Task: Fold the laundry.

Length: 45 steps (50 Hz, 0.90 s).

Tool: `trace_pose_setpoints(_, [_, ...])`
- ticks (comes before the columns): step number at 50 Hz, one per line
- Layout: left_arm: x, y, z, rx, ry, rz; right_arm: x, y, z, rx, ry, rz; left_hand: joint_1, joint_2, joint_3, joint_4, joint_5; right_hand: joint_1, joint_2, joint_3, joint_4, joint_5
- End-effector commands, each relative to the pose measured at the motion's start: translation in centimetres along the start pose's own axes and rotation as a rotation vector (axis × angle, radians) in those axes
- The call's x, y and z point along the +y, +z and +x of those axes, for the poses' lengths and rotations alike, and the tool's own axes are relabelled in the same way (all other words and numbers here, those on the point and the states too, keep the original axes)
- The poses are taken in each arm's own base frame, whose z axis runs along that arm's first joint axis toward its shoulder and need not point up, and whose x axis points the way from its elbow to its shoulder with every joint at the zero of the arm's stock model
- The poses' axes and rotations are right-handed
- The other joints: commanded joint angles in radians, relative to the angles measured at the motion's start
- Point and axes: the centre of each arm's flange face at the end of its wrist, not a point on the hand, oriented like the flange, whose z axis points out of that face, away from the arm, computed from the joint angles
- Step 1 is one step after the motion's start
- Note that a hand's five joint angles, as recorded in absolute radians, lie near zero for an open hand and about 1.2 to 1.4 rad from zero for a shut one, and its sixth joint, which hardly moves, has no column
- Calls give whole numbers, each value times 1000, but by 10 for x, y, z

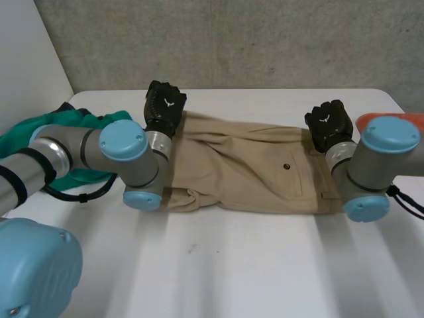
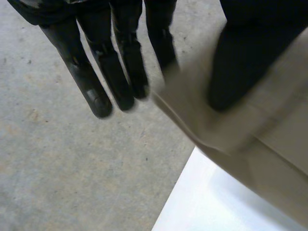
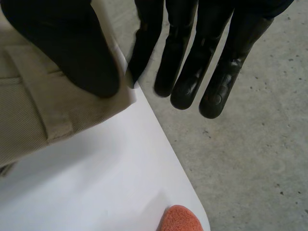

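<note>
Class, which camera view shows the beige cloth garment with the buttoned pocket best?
The head view: almost the whole beige cloth garment lies flat across the white table. Each wrist view catches one corner, pinched by the left hand or the right hand.

The tabletop [image 1: 252,265] is white and smooth. A pair of tan pants [image 1: 245,169] lies on it, stretched out sideways across the far part. The pants are mostly flat, with some bumps and wrinkles at the left end. A small dark button shows on a pocket near the right end. A green cloth [image 1: 99,119] sits in a heap at the left side of the tabletop, close to the pants. An orange cloth [image 1: 414,120] is at the far right edge. The near half of the tabletop is bare white. A grey wall shows past the far edge.
</note>
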Motion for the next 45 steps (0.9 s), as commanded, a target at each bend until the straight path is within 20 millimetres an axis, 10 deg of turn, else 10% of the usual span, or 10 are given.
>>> trace_pose_setpoints(1, [7,-11,17,58,-7,-12,11,5,-12,32,1,-14,-713,-732,-735,-732,-748,-580,-715,-739,-743,-754])
trace_pose_setpoints(19, [-29,-79,-29,111,-93,-75,-25,-69,24,-105,82,-165,-668,-687,-690,-687,-703,-580,-715,-739,-743,-754])
trace_pose_setpoints(38, [9,-113,-11,323,-162,-245,3,-112,9,-302,224,-320,-342,-362,-364,-361,-377,-580,-715,-739,-743,-754])
trace_pose_setpoints(45, [18,-105,-4,319,-180,-256,9,-112,11,-290,258,-342,324,304,301,304,289,-580,-715,-739,-743,-754])
